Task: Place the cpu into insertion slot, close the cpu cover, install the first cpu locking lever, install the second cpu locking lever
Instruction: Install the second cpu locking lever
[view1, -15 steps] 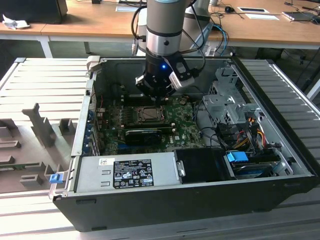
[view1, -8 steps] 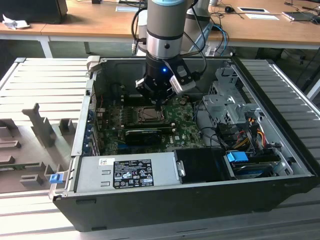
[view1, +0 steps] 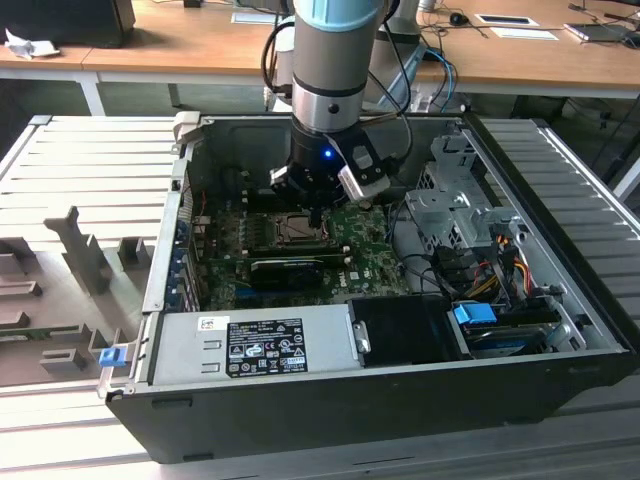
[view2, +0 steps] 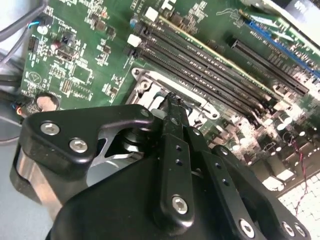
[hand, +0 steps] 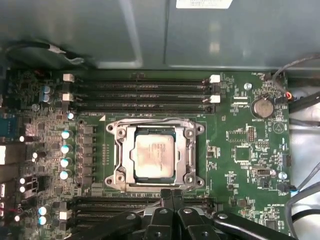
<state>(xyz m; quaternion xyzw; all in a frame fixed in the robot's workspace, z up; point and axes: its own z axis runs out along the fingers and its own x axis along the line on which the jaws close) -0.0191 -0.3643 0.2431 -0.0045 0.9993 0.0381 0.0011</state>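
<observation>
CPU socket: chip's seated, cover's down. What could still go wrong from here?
1. The tool, fingers together, sits at the cpu cover edge; a slip could scrape the green board.
2. The cpu could shift under uneven pressure.
3. Memory slots flank the socket closely.

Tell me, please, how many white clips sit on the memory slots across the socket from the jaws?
4 white plastic clips: two at one end of the long black memory slots, two at the opposite end.
</observation>
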